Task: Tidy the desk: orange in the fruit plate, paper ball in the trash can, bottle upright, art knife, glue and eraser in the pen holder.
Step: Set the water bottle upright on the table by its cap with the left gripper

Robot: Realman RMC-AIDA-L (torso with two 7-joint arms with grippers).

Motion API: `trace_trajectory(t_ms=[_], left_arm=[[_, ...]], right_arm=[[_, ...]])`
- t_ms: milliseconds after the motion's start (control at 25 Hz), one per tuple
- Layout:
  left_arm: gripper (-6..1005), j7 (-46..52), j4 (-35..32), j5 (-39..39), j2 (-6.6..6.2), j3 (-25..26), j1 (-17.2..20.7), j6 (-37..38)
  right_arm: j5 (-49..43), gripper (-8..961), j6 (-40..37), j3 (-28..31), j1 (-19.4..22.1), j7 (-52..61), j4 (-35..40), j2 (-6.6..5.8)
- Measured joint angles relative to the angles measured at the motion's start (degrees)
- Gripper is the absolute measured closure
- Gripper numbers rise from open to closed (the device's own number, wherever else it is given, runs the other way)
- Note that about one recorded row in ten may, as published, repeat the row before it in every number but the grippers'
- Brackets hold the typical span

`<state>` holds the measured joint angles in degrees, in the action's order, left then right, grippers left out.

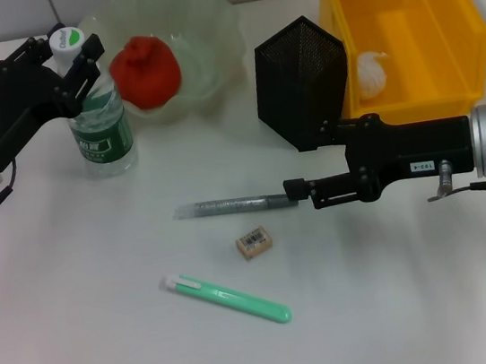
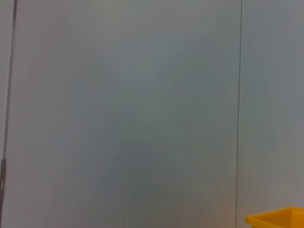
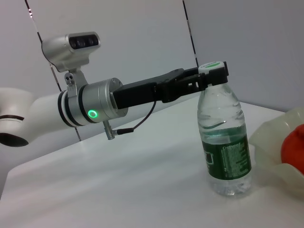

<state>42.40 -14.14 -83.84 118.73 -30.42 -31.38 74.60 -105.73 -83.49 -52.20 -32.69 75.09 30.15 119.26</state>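
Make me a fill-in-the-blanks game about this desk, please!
1. The orange sits in the pale-green fruit ____.
2. The paper ball lies inside the ____ trash can.
3. The left gripper is around the cap of the bottle, which stands ____.
4. The right gripper is at one end of a grey ____ lying on the desk.

Missing words: plate; yellow; upright; stick
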Motion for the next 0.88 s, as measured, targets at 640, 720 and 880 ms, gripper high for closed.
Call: trace_trajectory(t_ms=[640, 720, 880], left_arm=[[492, -0.13, 0.6, -0.25, -0.07, -0.16, 0.0, -0.19], [490, -0.13, 0.61, -0.23, -0.08, -0.16, 0.02, -0.2], [487, -0.13, 0.62, -0.19, -0.04, -0.13, 0.09, -0.1]], right_arm=[[0.0, 129, -0.04, 0.0, 0.0, -0.04, 0.0, 0.0], [0.0, 129, -0.12, 0.0, 0.0, -0.04, 0.03, 0.0], [0.0, 129, -0.28, 0.0, 0.0, -0.03, 0.09, 0.0]])
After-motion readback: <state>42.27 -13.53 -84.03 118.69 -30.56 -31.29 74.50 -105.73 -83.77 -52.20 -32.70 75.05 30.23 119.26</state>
